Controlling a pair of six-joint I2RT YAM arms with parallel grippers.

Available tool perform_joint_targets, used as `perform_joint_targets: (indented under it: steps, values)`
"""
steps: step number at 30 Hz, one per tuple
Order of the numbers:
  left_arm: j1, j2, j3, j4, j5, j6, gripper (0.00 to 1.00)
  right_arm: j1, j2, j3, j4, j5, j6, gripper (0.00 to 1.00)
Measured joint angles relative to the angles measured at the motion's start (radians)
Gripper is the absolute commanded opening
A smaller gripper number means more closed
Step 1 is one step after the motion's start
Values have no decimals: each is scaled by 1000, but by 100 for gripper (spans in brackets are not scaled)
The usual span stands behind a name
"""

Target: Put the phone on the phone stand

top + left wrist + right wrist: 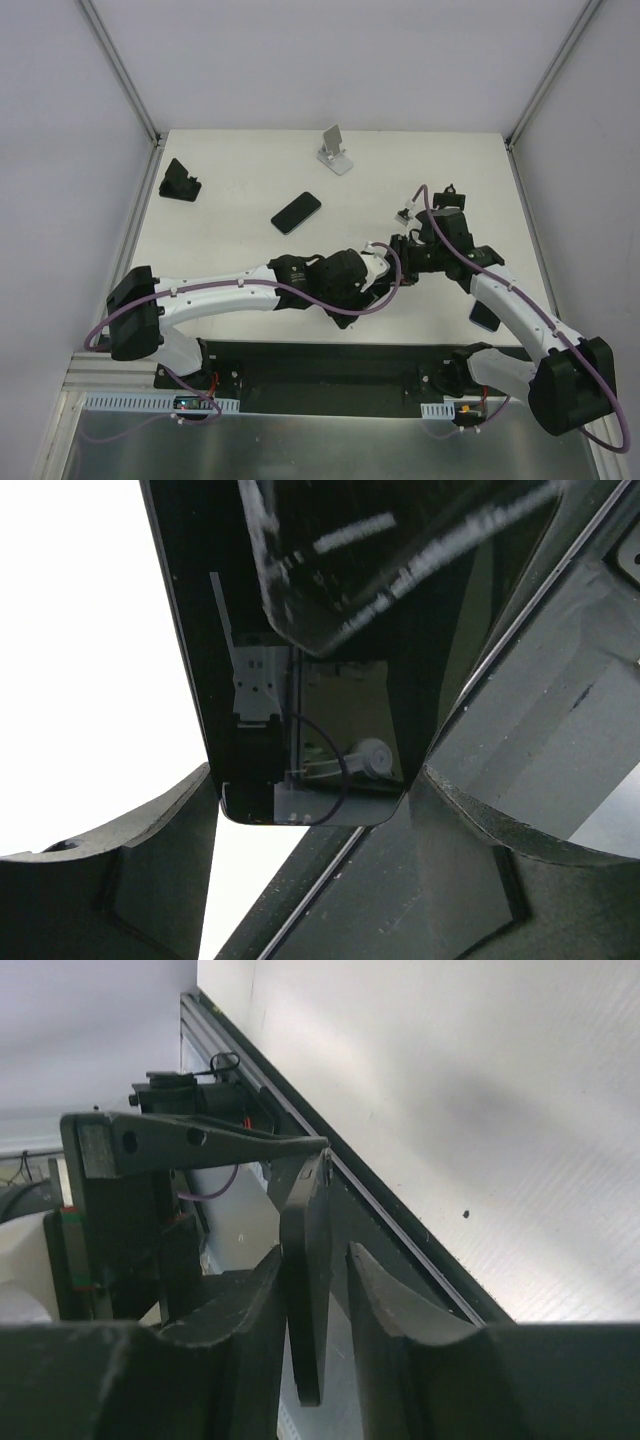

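Observation:
A black phone (310,680) with a glossy screen is held in the air between my two grippers, above the table's near middle. My left gripper (315,775) is shut on it, one finger on each long edge. In the right wrist view the phone (305,1290) stands edge-on between my right gripper's (315,1255) jaws: the left finger touches it and a gap shows at the right finger. In the top view the two grippers meet (395,260) and hide the phone. The white phone stand (335,150) sits at the table's far middle, apart from both arms.
A second black phone (296,212) lies flat on the table left of centre. A black stand (180,182) sits at the far left. Another dark phone (484,316) lies by the right arm near the front edge. The table's black front rail (400,1230) runs below the grippers.

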Motion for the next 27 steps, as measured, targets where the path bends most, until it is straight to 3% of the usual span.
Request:
perform_joint_targets:
  steps: [4,7,8,11,14,15,17,18,24,25,27]
  values:
    - [2,0,12,-9,-3,26,0,34,0,-19,49,-30,6,1]
    - [2,-1,24,-30,-12,34,4,32,-3,-42,90,-31,5,1]
    - [2,-1,24,-32,-14,35,24,32,-10,-53,107,-32,11,1]
    - [3,-3,26,-42,-17,37,59,34,-65,-113,188,-21,72,1]
    - [9,-27,26,-40,-5,23,68,34,-177,-197,286,19,183,1]
    - [15,-46,23,-34,8,16,86,34,-218,-219,315,38,222,1]
    - [47,-114,-3,8,36,-50,90,36,-304,-252,371,71,281,1]
    - [72,-157,-22,30,46,-84,98,36,-343,-263,399,95,298,1]
    - [317,-549,-247,267,141,-377,97,26,-480,-275,559,188,401,1]
    - [335,-587,-283,309,173,-406,85,25,-492,-285,602,203,422,1]
    - [343,-623,-331,388,242,-446,76,25,-509,-316,696,231,479,1]
